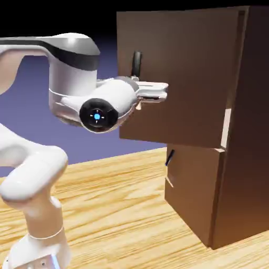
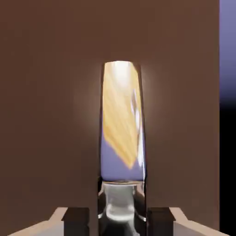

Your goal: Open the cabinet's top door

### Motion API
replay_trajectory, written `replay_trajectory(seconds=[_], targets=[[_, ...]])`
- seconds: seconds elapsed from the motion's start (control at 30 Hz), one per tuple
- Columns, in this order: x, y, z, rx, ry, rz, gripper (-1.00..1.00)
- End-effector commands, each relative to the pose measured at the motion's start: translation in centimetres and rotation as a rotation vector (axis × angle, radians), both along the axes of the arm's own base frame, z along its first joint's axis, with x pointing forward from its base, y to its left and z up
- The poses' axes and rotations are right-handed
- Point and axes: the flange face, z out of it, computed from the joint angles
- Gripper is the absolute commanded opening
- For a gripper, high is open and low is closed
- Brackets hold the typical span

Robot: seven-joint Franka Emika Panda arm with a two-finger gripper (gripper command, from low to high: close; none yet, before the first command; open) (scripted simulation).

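The hand (image 1: 137, 73) is clamped on the top door's (image 1: 173, 79) dark handle (image 1: 136, 63); that door stands swung out from the cabinet (image 1: 244, 157) on the table (image 1: 121, 210)

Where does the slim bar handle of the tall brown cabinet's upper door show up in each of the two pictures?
Exterior view: the slim dark bar handle stands upright on the swung-out top door, just above the white gripper, upper middle.
Hand view: the same handle fills the centre as a shiny upright bar mirroring the wooden table, between the gripper's grey fingertips.
Shared landmark: the flat dark brown top door panel behind the handle.
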Motion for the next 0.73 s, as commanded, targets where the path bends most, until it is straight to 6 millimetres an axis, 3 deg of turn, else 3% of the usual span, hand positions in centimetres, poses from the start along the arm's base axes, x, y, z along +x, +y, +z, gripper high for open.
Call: replay_trajectory(seconds=[0.0,0.33,0.6,0.63,0.7], targets=[[0.0,-0.9,0.0,0.0,0.0,0.032,-1.0],[1.2,-9.0,0.0,0.0,0.0,0.312,-1.0],[3.0,-13.6,0.0,0.0,0.0,0.483,-1.0],[3.0,-13.7,0.0,0.0,0.0,0.483,1.0],[2.9,-14.6,0.0,0.001,-0.002,0.482,1.0]])
